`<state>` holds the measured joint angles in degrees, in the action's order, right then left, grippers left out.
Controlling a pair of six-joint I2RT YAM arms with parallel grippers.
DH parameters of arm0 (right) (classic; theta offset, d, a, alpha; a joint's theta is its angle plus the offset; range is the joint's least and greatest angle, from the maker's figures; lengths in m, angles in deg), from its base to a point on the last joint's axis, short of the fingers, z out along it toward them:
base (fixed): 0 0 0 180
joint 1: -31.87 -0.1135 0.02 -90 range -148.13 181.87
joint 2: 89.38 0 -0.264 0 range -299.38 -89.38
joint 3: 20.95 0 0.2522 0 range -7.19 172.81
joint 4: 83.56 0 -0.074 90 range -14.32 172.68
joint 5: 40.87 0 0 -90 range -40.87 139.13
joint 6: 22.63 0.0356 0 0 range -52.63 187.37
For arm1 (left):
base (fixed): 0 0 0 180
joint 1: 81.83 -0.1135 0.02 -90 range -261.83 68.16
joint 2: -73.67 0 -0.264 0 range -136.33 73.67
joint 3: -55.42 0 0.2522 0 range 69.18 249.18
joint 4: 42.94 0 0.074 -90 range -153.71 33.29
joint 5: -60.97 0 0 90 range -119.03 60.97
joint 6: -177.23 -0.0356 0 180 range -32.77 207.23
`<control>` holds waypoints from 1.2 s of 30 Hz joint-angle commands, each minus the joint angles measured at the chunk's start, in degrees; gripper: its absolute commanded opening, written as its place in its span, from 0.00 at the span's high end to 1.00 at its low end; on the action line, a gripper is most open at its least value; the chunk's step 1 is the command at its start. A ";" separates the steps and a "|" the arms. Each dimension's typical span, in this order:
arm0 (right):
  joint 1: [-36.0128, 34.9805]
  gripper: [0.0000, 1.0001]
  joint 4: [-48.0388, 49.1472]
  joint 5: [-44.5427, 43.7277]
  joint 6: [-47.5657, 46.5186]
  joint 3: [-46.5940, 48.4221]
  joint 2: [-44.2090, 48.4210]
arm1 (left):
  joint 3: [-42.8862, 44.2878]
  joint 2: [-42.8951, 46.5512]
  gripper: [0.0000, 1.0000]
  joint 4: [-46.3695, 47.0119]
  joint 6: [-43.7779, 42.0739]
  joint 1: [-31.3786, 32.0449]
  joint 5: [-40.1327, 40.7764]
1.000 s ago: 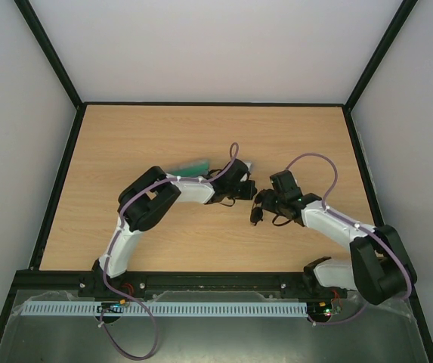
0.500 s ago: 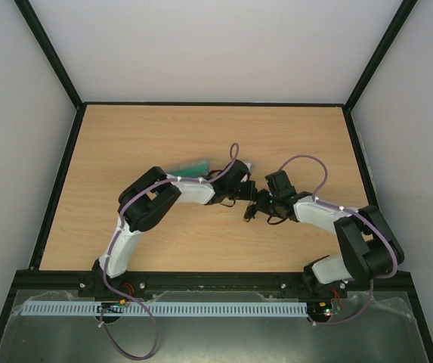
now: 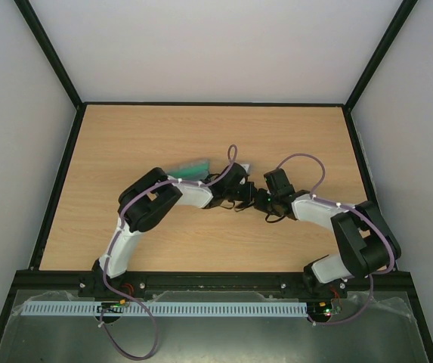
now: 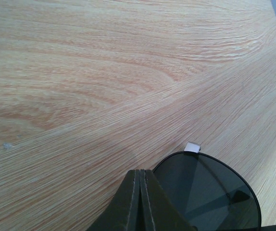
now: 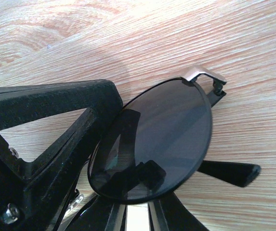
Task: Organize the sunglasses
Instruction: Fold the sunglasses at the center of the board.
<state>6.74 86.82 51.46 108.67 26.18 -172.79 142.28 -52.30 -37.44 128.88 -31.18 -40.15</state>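
The sunglasses (image 3: pixel 251 203) hang between my two grippers above the middle of the table. My left gripper (image 3: pixel 242 198) is shut; in its wrist view the fingers (image 4: pixel 140 171) are pressed together with a round dark lens (image 4: pixel 210 192) right beside them, so it grips the thin frame. In the right wrist view the same lens (image 5: pixel 162 134) fills the middle, with a silver hinge (image 5: pixel 205 74) on top and the left gripper's finger (image 5: pixel 56 110) against its left rim. My right gripper (image 5: pixel 138 204) sits just under this lens, jaws a narrow gap apart, tips hidden behind it.
The grey case with green lining (image 3: pixel 190 165) lies open just behind the left arm's forearm. A pale corner of something (image 3: pixel 245 165) peeks out behind the left wrist. Black rails border the wooden table (image 3: pixel 125 151) on three sides.
My right gripper has moved left across the table and closed up to the left gripper and the sunglasses. The left gripper has stayed nearly in place.
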 commanded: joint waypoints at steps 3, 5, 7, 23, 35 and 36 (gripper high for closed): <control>0.16 0.86 -3.96 -1.91 -0.97 2.15 0.28 | -6.60 -1.05 0.98 -6.21 0.56 1.15 -2.25; 0.16 0.86 -6.22 -3.29 -1.59 3.40 2.32 | -8.28 0.27 0.98 -5.93 0.45 0.86 -2.39; 0.16 0.85 -7.81 -4.39 -2.19 4.90 3.46 | -10.60 1.67 0.98 -5.42 0.48 0.25 -2.85; 0.16 0.85 -14.46 -5.82 -6.87 9.52 3.52 | -26.93 15.91 0.96 -1.77 0.55 -1.93 -2.16; 0.16 0.94 -16.99 -8.61 -7.70 8.76 2.72 | -25.47 12.01 0.97 2.53 3.42 1.66 -4.03; 0.16 0.95 -17.23 -7.94 -7.72 8.86 2.30 | -24.94 11.15 0.97 2.80 3.70 1.79 -4.13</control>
<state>6.74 72.90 43.22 101.94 35.16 -168.58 116.78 -35.93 -30.71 131.28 -30.85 -43.88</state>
